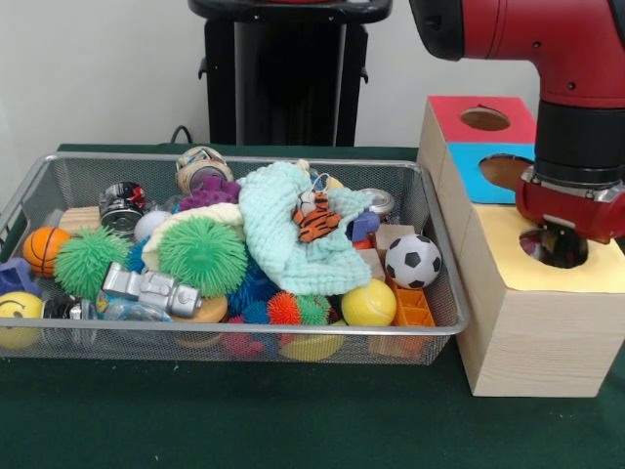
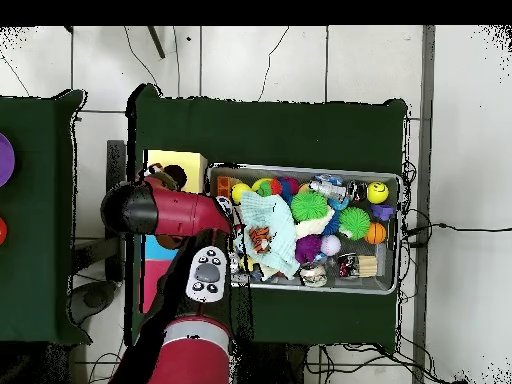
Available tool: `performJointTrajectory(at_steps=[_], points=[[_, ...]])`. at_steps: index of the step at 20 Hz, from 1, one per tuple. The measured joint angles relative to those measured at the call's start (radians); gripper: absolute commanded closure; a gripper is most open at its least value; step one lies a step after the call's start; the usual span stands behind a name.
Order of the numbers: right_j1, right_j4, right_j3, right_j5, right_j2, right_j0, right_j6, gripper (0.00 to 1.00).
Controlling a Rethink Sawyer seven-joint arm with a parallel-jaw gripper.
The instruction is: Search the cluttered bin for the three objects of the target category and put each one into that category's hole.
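The wire mesh bin [image 1: 234,330] stands at the left, full of mixed toys; it also shows in the overhead view [image 2: 300,170]. The yellow-topped wooden box [image 1: 532,332] stands to its right. My gripper [image 1: 559,244] hangs at a slight tilt into that box's round hole [image 1: 532,249], with its tip low in the dark opening. In the overhead view the red arm [image 2: 170,210] covers part of the yellow box [image 2: 185,160]. No white dotted fabric piece shows plainly among the clutter.
A mint-green cloth [image 1: 293,234] with a small tiger toy [image 1: 317,220] lies mid-bin, beside a spiky green ball [image 1: 202,254], a soccer ball [image 1: 413,261] and a yellow ball [image 1: 369,303]. The blue-topped box [image 1: 469,171] and red-topped box [image 1: 459,106] stand behind the yellow one.
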Motion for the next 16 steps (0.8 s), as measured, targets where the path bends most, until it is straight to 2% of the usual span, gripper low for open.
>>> performJointTrajectory(at_steps=[6, 16], points=[[-0.033, 0.0, 0.0, 0.113, -0.03, 0.014, 0.0, 1.0], [-0.08, -0.024, 0.0, 0.19, -0.05, 0.014, 0.0, 1.0]])
